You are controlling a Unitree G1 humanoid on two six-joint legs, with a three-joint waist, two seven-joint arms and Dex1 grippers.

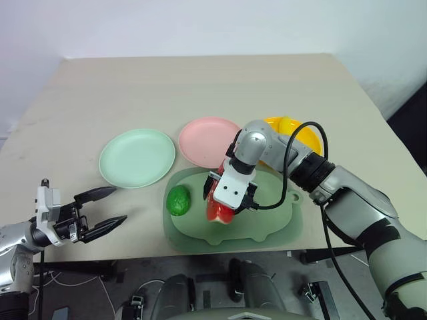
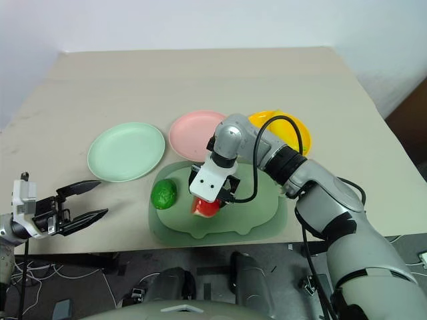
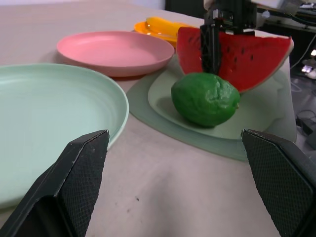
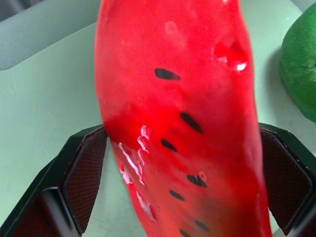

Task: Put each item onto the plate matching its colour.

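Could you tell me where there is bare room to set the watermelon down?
The pink plate and mint plate are both bare, as is the tabletop beyond them. The pig-shaped board is crowded: green fruit, watermelon wedge, right gripper.

Red, black-seeded watermelon wedge [image 4: 182,118]; green fruit [image 3: 205,98]; mint [image 1: 137,157], pink [image 1: 208,141], yellow plates [image 1: 308,137].

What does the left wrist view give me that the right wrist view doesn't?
Left wrist only: the mint plate, the pink plate, the banana on the yellow plate, and the whole green fruit.
Right wrist only: the right gripper with its jaws closed on either side of the watermelon wedge, no gap showing at either side.
Both: the wedge, the green fruit and the sage board under them.
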